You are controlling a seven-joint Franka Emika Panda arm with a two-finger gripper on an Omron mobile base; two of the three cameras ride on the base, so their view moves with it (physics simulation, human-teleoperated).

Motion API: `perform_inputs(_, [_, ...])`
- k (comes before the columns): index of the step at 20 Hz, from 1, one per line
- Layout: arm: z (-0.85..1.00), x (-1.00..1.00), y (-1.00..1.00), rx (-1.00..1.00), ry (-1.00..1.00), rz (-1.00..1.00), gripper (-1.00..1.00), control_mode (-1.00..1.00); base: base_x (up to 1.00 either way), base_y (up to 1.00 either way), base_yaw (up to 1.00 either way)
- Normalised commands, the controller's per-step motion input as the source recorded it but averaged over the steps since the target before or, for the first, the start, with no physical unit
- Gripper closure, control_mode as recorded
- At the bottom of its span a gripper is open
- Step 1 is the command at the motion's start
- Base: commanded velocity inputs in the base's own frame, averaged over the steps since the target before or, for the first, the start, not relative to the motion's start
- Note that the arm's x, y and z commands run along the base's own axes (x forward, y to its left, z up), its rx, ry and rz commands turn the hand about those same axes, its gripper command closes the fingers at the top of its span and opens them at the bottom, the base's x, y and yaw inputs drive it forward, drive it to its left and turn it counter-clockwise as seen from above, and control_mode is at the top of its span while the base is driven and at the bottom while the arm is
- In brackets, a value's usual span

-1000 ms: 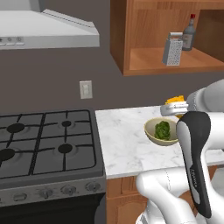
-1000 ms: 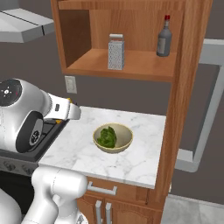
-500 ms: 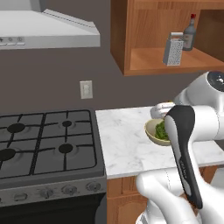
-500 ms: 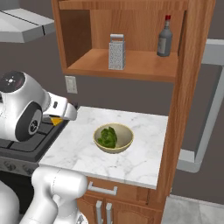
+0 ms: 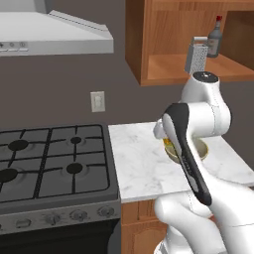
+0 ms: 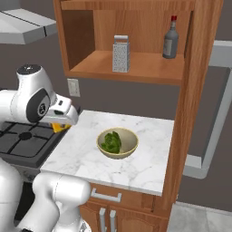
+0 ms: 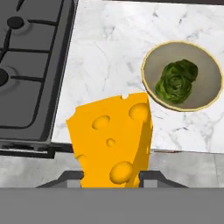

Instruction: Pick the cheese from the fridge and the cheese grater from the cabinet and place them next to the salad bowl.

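The white marble surface (image 6: pixel 136 167) carries the salad bowl (image 6: pixel 118 143) of green leaves near its middle, well in from every edge. On the cabinet (image 6: pixel 190 90) shelf above, the cheese grater (image 6: pixel 121 54) stands upright toward the left, a dark bottle (image 6: pixel 170 38) near the right back corner.

Grey wall (image 5: pixel 59 84), marble counter (image 6: pixel 149 165) — gas stove (image 5: pixel 49 163)

Yellow-orange holed cheese (image 7: pixel 113 140) held above the counter; leafy salad bowl (image 6: pixel 118 142) nearby; grey cheese grater (image 6: pixel 121 54) upright on the cabinet (image 6: pixel 136 65) shelf.
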Motion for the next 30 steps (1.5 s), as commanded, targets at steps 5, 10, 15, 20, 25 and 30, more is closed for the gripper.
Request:
perform_inputs(5, [-0.68,0.44,0.04,-0.16,0.0,0.05,1.0,-1.0,0.0,0.0,0.0])
perform_inputs(10, [-0.61,0.48,0.0,-0.11,0.0,0.08,1.0,-1.0,0.0,0.0,0.0])
perform_inputs(15, [-0.46,0.55,-0.04,0.0,0.01,0.09,1.0,-1.0,0.0,0.0,0.0])
perform_inputs(20, [-0.37,0.54,-0.09,0.03,0.01,0.16,1.0,-1.0,0.0,0.0,0.0])
perform_inputs(25, [-0.42,0.55,-0.02,0.01,0.04,0.13,1.0,-1.0,0.0,0.0,0.0])
perform_inputs(30, [-0.4,0.66,0.0,0.0,0.13,0.03,1.0,-1.0,0.0,0.0,0.0])
